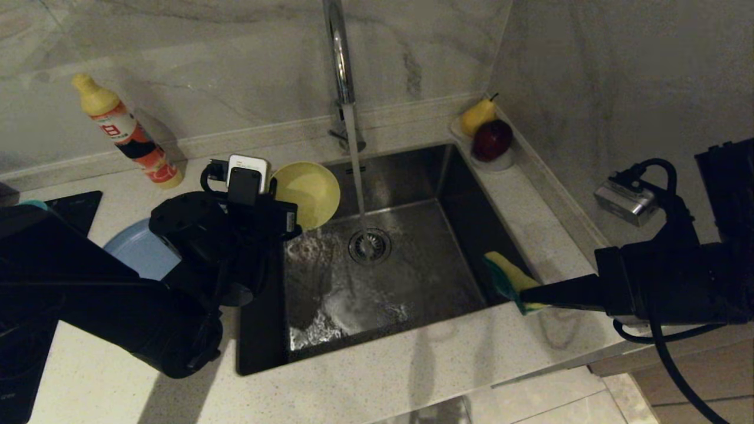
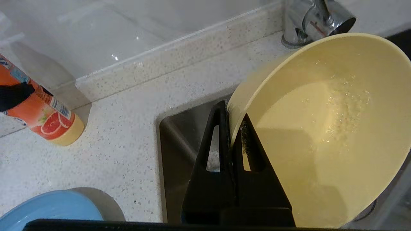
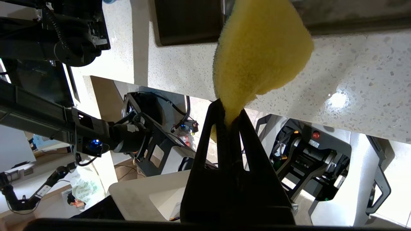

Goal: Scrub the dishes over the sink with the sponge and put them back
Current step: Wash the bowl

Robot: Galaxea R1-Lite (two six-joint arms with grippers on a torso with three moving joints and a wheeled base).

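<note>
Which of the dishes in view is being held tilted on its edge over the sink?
The pale yellow bowl, pinched at its rim by the left gripper. The light-blue plate lies flat on the counter instead.

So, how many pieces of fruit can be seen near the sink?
2. A yellow pear and a dark red apple sit together on a small dish at the sink's far right corner. Others may be hidden behind the arms.

head: high, looking down at sink (image 1: 377, 259) | left wrist: close behind fingers at yellow bowl (image 2: 321, 128), shared with head | right wrist: close on sponge (image 3: 260, 51), shared with head
</note>
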